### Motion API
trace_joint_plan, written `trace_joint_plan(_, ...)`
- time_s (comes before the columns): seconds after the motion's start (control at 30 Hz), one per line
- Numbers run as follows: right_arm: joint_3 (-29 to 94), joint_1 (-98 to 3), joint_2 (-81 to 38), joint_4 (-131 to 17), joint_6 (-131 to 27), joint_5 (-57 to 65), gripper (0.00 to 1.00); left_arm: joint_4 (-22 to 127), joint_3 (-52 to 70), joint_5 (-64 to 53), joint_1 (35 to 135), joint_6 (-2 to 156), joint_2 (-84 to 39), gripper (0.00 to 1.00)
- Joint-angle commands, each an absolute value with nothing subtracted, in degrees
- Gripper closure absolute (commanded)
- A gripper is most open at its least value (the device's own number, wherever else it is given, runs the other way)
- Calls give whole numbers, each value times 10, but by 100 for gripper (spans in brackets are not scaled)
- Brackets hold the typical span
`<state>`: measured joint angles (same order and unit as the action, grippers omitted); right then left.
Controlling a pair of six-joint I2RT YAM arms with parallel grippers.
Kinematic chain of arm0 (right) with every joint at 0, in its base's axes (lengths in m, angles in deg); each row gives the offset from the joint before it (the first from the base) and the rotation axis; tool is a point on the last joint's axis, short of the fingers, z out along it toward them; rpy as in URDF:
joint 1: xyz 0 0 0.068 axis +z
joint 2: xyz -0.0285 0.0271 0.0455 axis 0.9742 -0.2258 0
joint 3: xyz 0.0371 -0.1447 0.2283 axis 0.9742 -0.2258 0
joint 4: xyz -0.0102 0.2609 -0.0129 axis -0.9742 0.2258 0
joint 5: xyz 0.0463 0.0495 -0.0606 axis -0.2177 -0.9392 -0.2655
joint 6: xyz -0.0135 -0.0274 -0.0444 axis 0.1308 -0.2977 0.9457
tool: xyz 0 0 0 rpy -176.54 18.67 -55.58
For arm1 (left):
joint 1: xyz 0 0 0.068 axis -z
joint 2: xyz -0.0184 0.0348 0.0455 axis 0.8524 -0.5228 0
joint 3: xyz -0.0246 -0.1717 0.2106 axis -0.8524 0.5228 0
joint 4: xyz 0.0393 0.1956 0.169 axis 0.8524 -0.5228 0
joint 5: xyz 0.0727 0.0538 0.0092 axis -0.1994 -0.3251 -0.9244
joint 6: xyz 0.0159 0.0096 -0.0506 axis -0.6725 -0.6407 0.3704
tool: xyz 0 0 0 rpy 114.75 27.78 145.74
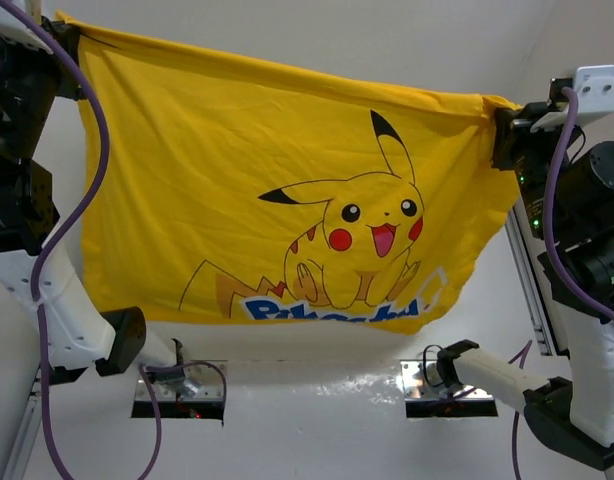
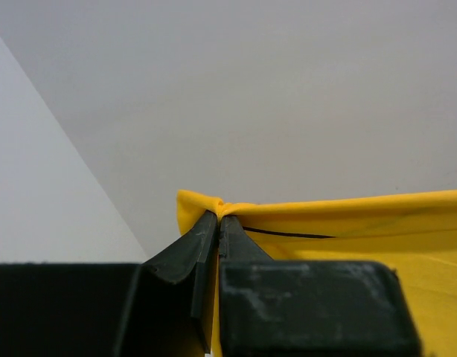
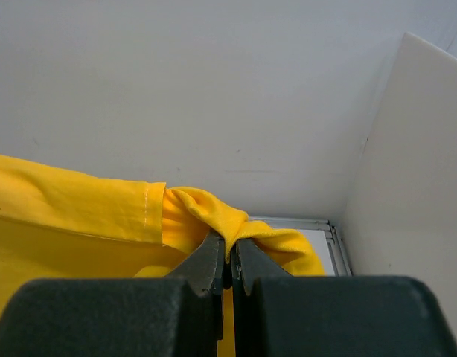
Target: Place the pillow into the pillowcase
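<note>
The yellow pillowcase (image 1: 237, 190) with its Pikachu print hangs spread out in the air, filling the middle of the top view. My left gripper (image 1: 69, 38) is shut on its upper left corner (image 2: 202, 204), the fabric pinched between the jaws (image 2: 219, 218). At the upper right my right gripper (image 1: 499, 110) is shut on the other top corner (image 3: 213, 212), cloth bunched over its jaws (image 3: 230, 242). The lower edge hangs loose above the table. The pillow is hidden from every view.
White table surface (image 1: 317, 420) lies below the hanging cloth. Two metal mounting plates (image 1: 177, 392) (image 1: 449, 390) sit at the arm bases. An aluminium rail (image 1: 532, 290) runs along the right side, next to a white side wall (image 3: 414, 193).
</note>
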<state>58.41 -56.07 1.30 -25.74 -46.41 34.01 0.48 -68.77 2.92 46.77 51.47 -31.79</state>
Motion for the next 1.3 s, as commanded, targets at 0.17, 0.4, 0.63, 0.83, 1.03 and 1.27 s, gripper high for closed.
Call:
trace_joint_plan(0.17,577,-570,39,-242,-431,425,100,4,-685,17,445,484,-309,100)
trace_joint_plan(0.4,586,-570,59,-223,-437,422,100,-3,-690,25,446,479,-287,100)
trace_joint_plan(0.63,608,-570,69,-179,-446,412,100,-26,-719,20,446,465,-278,100)
trace_joint_plan(0.83,599,-570,55,-157,-441,426,100,-43,-687,31,446,461,-287,100)
trace_joint_plan(1.03,491,-570,-40,-180,-434,401,100,-11,-460,19,446,477,-316,100)
trace_joint_plan(1.27,429,-632,-257,-320,-496,319,100,138,-208,17,448,500,-393,100)
